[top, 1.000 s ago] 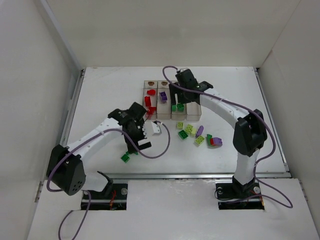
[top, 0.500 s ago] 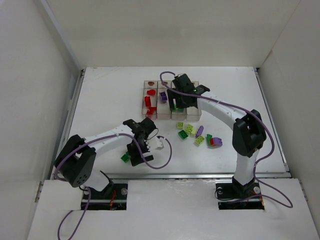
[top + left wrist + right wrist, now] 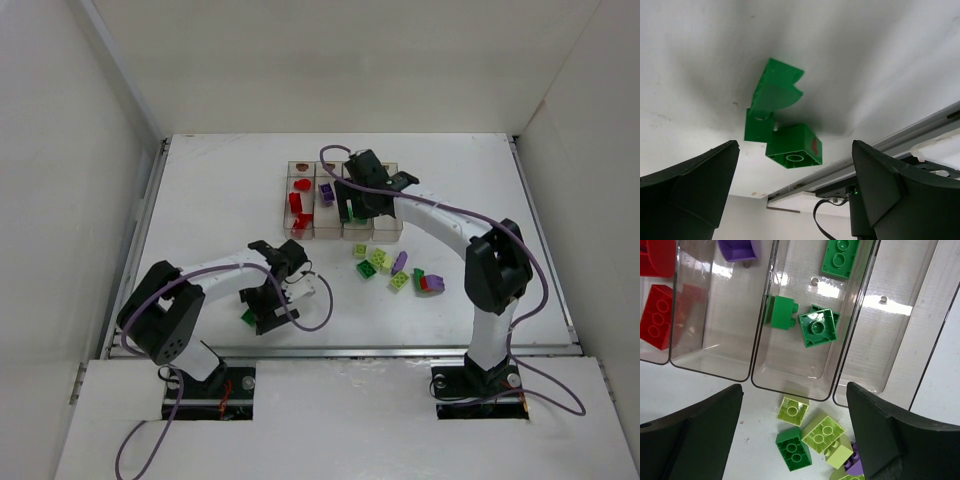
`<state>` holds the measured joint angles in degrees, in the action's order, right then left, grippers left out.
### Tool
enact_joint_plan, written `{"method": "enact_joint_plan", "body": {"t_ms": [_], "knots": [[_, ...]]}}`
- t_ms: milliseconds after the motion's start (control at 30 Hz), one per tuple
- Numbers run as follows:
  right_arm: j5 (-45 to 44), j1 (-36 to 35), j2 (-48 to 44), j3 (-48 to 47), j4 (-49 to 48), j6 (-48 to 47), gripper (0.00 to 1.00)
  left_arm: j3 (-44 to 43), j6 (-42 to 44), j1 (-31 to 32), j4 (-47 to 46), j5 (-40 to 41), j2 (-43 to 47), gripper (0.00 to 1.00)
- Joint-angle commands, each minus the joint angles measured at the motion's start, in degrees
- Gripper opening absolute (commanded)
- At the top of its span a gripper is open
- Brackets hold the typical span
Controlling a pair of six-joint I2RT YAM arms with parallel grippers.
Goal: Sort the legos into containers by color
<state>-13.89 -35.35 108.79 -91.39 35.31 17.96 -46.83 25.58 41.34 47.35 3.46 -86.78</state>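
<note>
My left gripper (image 3: 262,310) is open and empty, low over a small cluster of dark green legos (image 3: 785,125) near the table's front edge; the cluster lies just ahead of the fingertips, not between them. It also shows in the top view (image 3: 249,316). My right gripper (image 3: 795,440) is open and empty above the near end of the containers (image 3: 388,230). The left bin holds red legos (image 3: 659,315), the second a purple one (image 3: 737,249), the third dark green ones (image 3: 817,327); the right bin (image 3: 890,335) is bare.
A loose pile of yellow-green (image 3: 822,432), dark green (image 3: 794,455) and purple (image 3: 855,467) legos, with a red one (image 3: 430,285), lies just in front of the bins. A metal rail (image 3: 900,142) runs along the table's front edge close to the left gripper.
My left gripper has swung back toward the front edge and come down over the green cluster. My right gripper has barely moved, staying over the bins.
</note>
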Motion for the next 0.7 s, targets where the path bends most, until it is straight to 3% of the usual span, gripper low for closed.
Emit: {"method": "enact_joint_plan", "body": {"t_ms": [0,133,267,400,433,567,667], "knots": [[-1.7,-0.7,-1.4,0.6,-1.6,0.7,0.90,1.0,-1.2,-1.4,1.1,1.9,1.4,0.94],[-1.7,-0.7,-1.9,0.6,-1.6,0.7,0.90,1.0,-1.8,-2.0,0.5,1.9,0.3,0.86],[-1.7,-0.7,-1.9,1.1,-1.6,0.7,0.90,0.5,-1.8,-3.0,0.5,2.5,-0.8,0.72],[-2.2,-0.7,-2.5,1.1,-1.6,0.7,0.90,0.5,-1.2,-3.0,0.5,2.5,-0.8,0.44],[-2.2,-0.7,-2.5,1.1,-1.6,0.7,0.90,0.5,-1.2,-3.0,0.5,2.0,-0.8,0.30],[-2.2,-0.7,-2.5,1.1,-1.6,0.7,0.90,-1.3,-1.2,-3.0,3.1,-0.7,-0.8,0.03],[-2.2,-0.7,-2.5,1.1,-1.6,0.7,0.90,-4.7,-1.8,-3.0,5.2,-1.3,0.5,0.00]]}}
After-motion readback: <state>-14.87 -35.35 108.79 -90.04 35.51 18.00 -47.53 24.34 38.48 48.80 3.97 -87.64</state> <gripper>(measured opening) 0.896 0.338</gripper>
